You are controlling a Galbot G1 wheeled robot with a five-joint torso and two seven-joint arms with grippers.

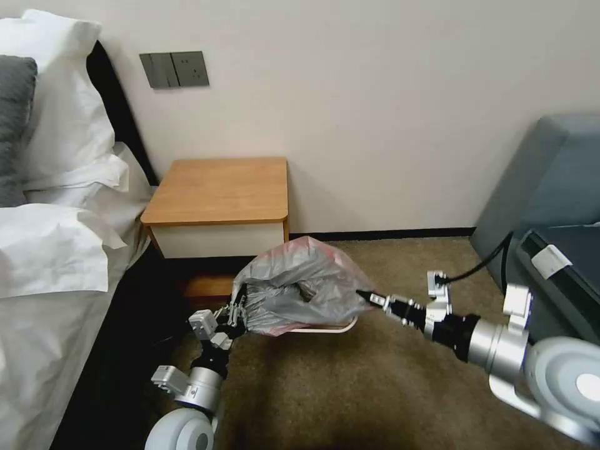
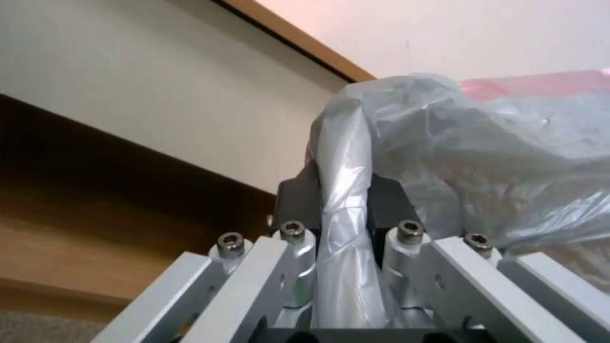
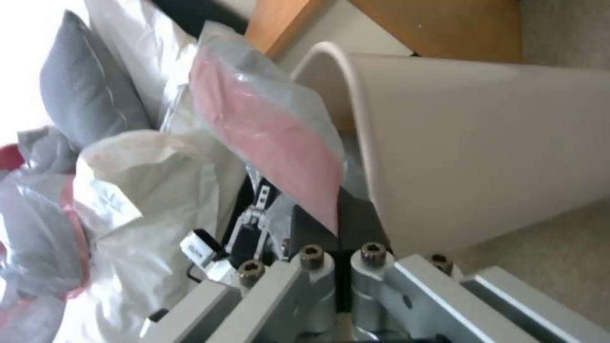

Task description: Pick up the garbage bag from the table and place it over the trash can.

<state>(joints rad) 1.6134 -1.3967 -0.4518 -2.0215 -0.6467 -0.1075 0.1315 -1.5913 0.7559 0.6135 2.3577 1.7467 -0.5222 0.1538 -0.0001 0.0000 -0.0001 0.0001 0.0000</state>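
The garbage bag (image 1: 300, 284), crinkled grey plastic with a pinkish rim, hangs stretched between both grippers in front of the table (image 1: 219, 187). My left gripper (image 1: 236, 315) is shut on the bag's left edge; in the left wrist view a twisted fold of the bag (image 2: 476, 157) runs between the closed fingers (image 2: 299, 200). My right gripper (image 1: 365, 295) is shut on the right edge, pinching the pink rim (image 3: 273, 124) beside the trash can (image 3: 483, 143). In the head view the bag covers the trash can (image 1: 337, 327), leaving a strip of its cream rim showing below.
A bed with white pillows (image 1: 56, 206) lies to the left. A grey-blue armchair (image 1: 550, 181) and a dark case (image 1: 562, 269) stand at the right. Brown carpet (image 1: 375, 387) spreads in front. The white drawer front (image 2: 159, 95) is close behind my left gripper.
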